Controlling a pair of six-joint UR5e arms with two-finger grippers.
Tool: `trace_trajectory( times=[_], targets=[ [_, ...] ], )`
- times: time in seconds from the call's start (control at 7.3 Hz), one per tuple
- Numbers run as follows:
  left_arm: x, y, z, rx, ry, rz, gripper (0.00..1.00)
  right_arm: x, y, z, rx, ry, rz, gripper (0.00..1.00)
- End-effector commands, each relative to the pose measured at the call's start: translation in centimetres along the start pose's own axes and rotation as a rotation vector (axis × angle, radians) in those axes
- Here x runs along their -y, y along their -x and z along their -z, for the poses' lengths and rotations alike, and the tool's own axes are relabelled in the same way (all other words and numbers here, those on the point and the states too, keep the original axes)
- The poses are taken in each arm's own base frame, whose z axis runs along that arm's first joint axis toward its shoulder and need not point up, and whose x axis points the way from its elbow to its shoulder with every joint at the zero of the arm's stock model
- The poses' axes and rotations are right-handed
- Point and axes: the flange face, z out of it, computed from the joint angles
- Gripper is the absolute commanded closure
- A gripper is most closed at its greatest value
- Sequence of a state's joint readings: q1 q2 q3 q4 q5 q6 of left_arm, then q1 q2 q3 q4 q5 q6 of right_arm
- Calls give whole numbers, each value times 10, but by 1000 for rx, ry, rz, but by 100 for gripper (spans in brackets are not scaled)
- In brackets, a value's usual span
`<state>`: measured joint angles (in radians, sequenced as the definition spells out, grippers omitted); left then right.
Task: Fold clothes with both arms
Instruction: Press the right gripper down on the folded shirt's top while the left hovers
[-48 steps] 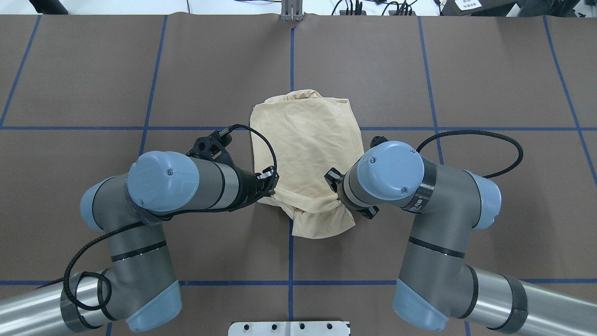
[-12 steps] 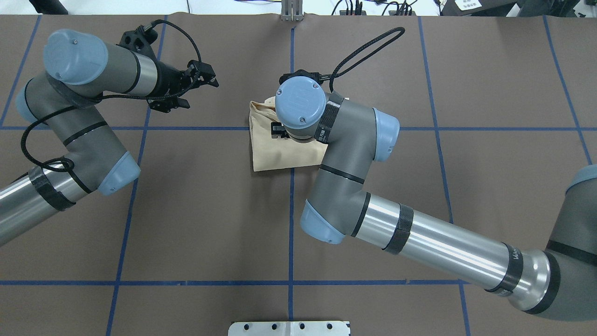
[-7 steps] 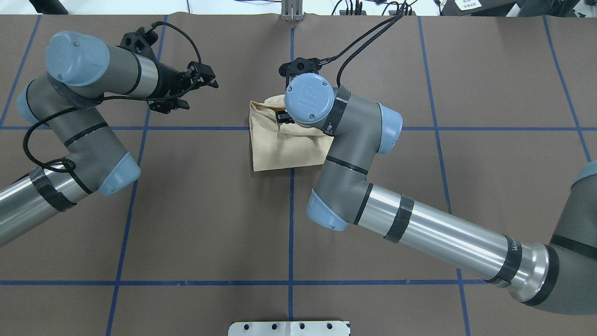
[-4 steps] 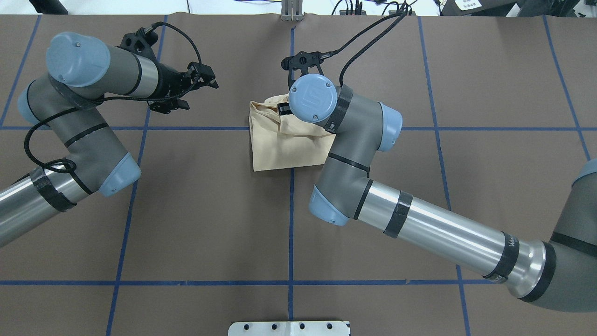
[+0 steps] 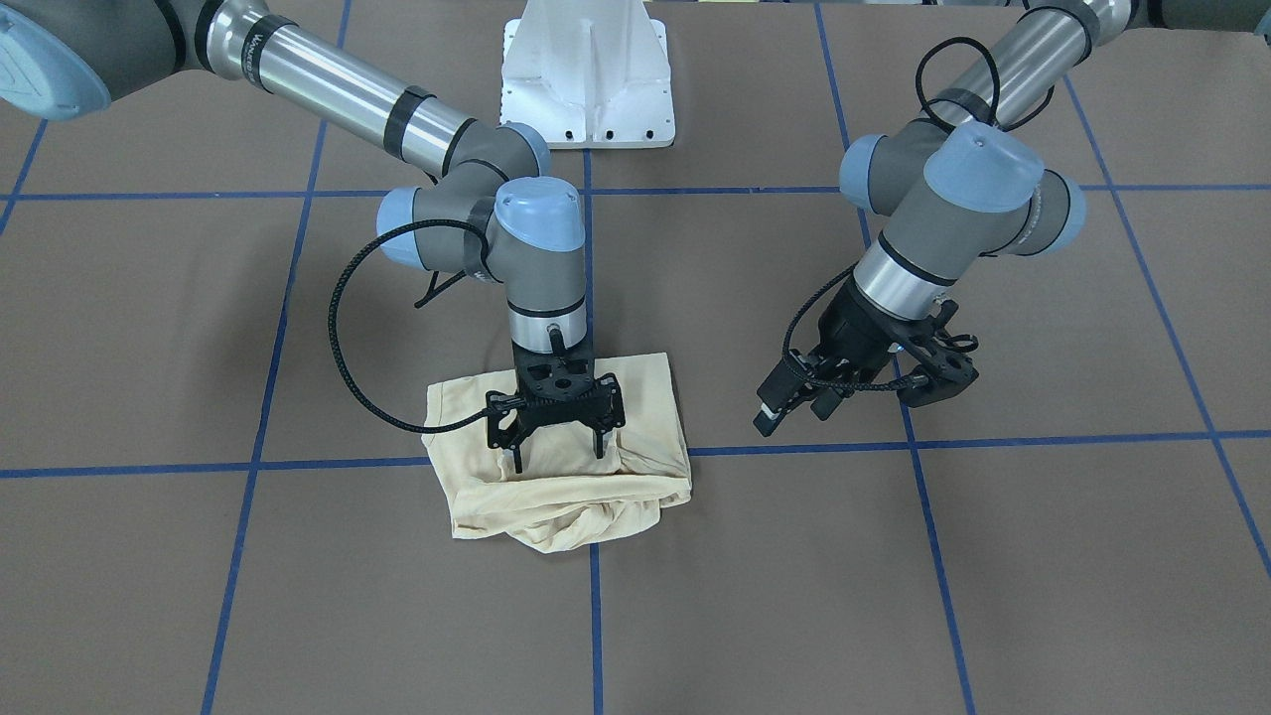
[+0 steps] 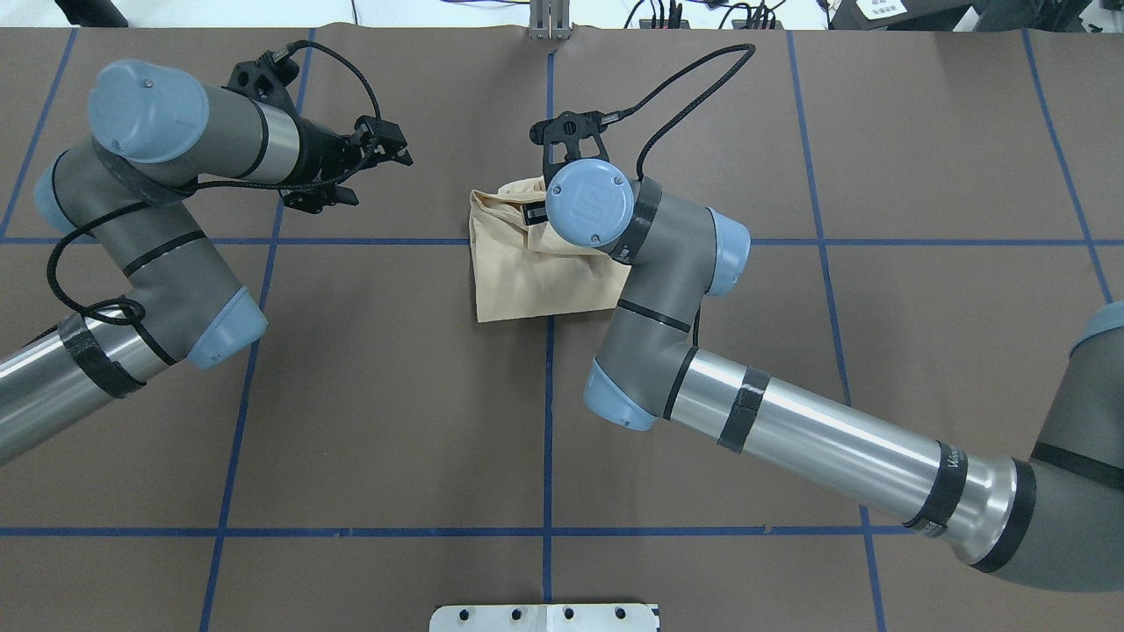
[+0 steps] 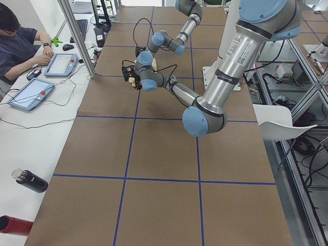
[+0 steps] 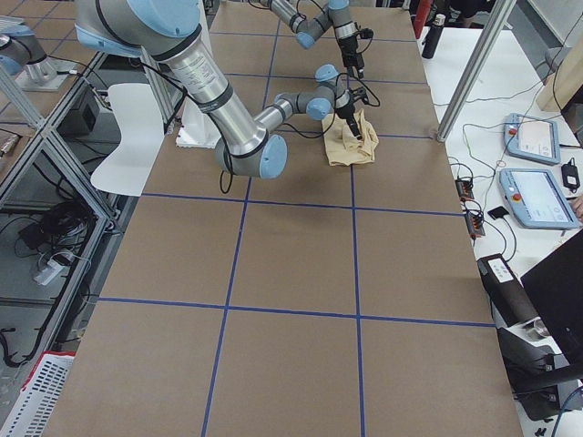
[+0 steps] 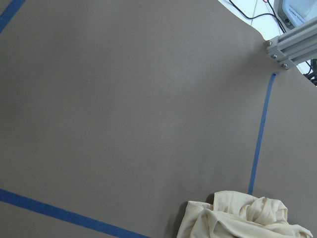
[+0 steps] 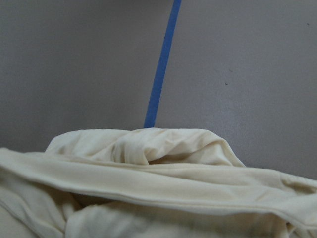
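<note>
The clothes (image 5: 566,497) lie as one cream-yellow folded bundle at the table's middle, also seen from overhead (image 6: 527,281) and in the right wrist view (image 10: 148,198). Its far edge is rumpled and layered. My right gripper (image 5: 557,457) points down at a slant over the bundle, open, with its fingertips (image 5: 516,463) at or just above the cloth and nothing between them. My left gripper (image 5: 791,415) hangs open and empty over bare table, well to the side of the bundle, tilted towards it (image 6: 399,151). The left wrist view catches only a corner of the clothes (image 9: 237,218).
Blue tape lines (image 6: 548,421) grid the brown table cover. The white pedestal base (image 5: 586,79) stands at the robot's side. An aluminium post (image 6: 549,22) rises at the far edge. A person with tablets (image 7: 64,64) sits beyond that edge, with bottles (image 7: 28,180) nearby.
Since 6.6 s ago the near part of the clothes was folded over to the far side and both grippers let go. In the last second only the right wrist shifted slightly.
</note>
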<state>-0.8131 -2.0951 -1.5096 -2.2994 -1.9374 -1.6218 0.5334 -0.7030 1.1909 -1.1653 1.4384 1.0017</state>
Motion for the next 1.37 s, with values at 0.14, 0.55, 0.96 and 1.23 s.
trace_trajectory(
  times=[0.14, 0.55, 0.96, 1.23],
  targets=[
    [-1, -5, 2, -7, 2, -3, 1, -6, -8, -6, -8, 9, 3, 0],
    [-3, -8, 5, -14, 5, -6, 1, 20, -3, 31, 80, 27, -16, 0],
    [-2, -8, 4, -13, 5, -7, 1, 39, -30, 22, 45, 19, -5, 0],
    [-1, -4, 0, -3, 3, -17, 1, 28, -27, 11, 46, 65, -11, 0]
  ],
)
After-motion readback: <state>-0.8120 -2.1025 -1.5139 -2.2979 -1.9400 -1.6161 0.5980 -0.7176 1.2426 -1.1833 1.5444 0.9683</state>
